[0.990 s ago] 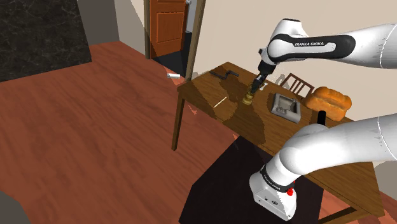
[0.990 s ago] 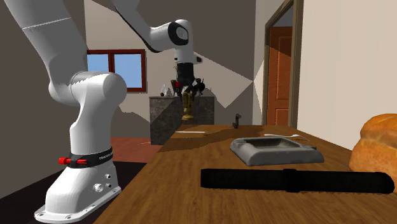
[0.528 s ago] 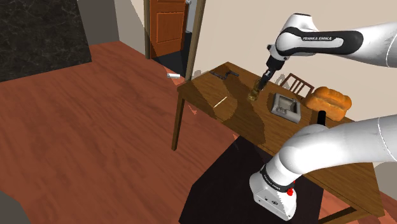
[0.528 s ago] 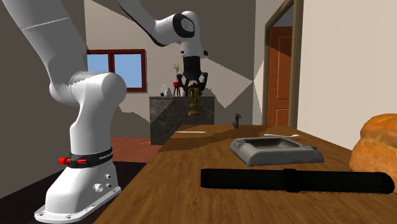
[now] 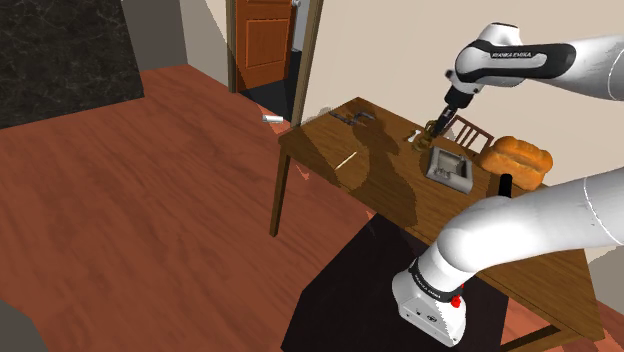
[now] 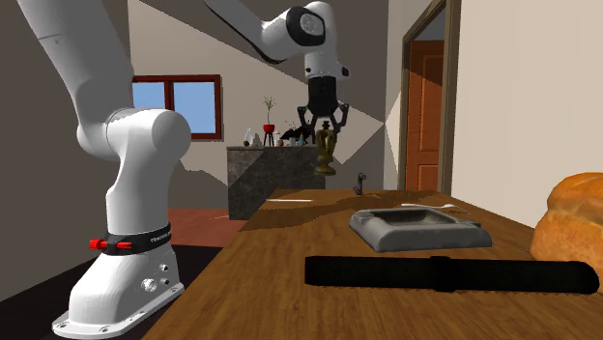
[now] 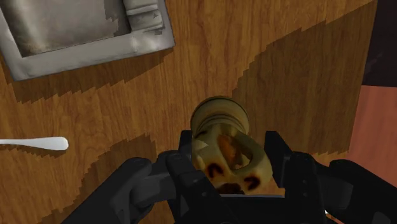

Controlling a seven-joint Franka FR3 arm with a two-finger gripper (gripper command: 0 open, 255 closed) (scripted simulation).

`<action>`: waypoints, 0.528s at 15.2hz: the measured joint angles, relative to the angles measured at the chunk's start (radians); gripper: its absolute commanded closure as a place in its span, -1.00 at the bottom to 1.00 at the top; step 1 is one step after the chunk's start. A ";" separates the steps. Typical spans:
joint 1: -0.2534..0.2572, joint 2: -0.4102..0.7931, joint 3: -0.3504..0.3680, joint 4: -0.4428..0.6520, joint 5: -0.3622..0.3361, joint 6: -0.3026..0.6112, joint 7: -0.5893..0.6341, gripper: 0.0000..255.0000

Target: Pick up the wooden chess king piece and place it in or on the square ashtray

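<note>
My gripper (image 5: 437, 124) is shut on the brown chess king (image 5: 431, 129) and holds it in the air above the wooden table (image 5: 380, 185). In the second exterior view the king (image 6: 326, 155) hangs below the gripper (image 6: 325, 133), well above the tabletop. In the wrist view the black fingers (image 7: 185, 159) clasp the king (image 7: 222, 130) by its upper part, base toward the table. The grey square ashtray (image 5: 450, 165) lies on the table a short way beyond the king, toward the bread. Its rim (image 7: 151, 46) is seen ahead of the gripper (image 7: 230, 159); the ashtray (image 6: 416, 229) has nothing in it.
A bread loaf (image 5: 520, 158) and a black cylinder (image 5: 505, 185) lie past the ashtray. A small white stick (image 7: 35, 144) lies near the ashtray, and a dark tool (image 5: 350, 115) lies at the table's far end. A chair back (image 5: 468, 132) stands behind the table.
The gripper has lifted the king off the table and carried it to the shoulder view's right, toward the ashtray. It has stayed shut on the piece throughout.
</note>
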 measured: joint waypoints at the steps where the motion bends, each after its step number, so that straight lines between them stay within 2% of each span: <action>1: -0.002 0.015 -0.025 0.019 0.001 0.002 -0.029 1.00; 4: 0.005 0.067 -0.089 0.083 0.017 0.000 -0.105 1.00; 8: 0.027 0.180 -0.219 0.191 0.072 0.014 -0.249 1.00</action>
